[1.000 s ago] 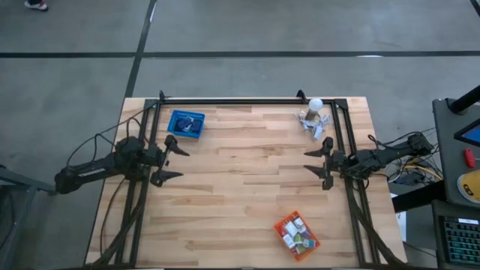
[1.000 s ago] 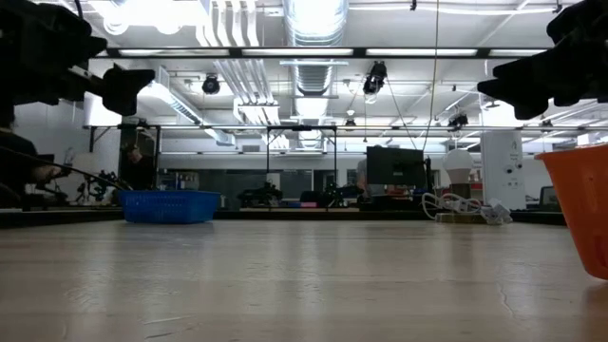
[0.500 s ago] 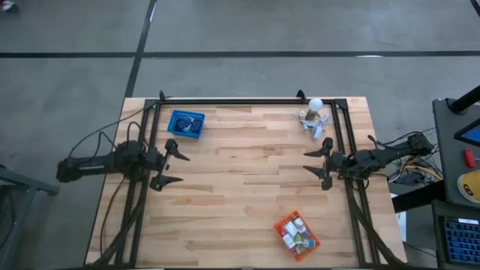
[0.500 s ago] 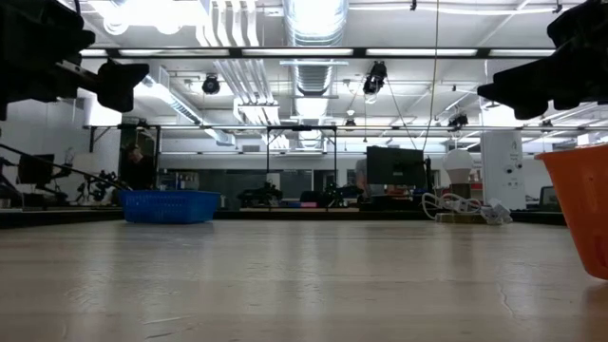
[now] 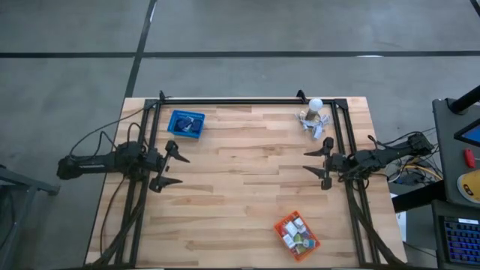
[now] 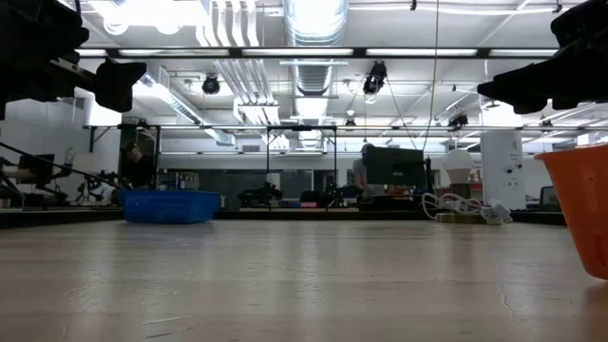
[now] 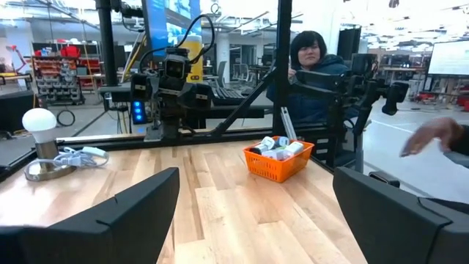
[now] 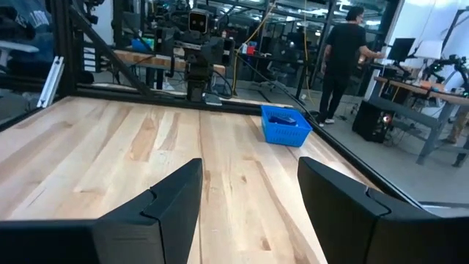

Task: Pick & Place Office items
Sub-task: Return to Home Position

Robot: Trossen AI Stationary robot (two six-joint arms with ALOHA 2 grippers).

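Holdings, as they stand:

- My left gripper (image 5: 183, 169): raised over the left side of the wooden table (image 5: 240, 196), pointing inward. Jaws spread wide, nothing between them.
- My right gripper (image 5: 306, 161): raised over the right side, facing the left one across bare wood, well apart from it. Jaws about half open, nothing held.
- Office items (image 5: 296, 234): small white, teal and pale pieces heaped in the orange mesh basket (image 5: 285, 219) at the near right of the table. My left wrist view shows them piled up to the rim.
- Blue mesh basket (image 5: 172, 124): far left corner, just beyond my left gripper. Something dark lies inside; I cannot tell what.
- White ball-topped cluster (image 5: 315, 115): far right corner, near the frame.
- Beyond the table: one seated person (image 7: 308, 55), one standing person (image 8: 344, 48).
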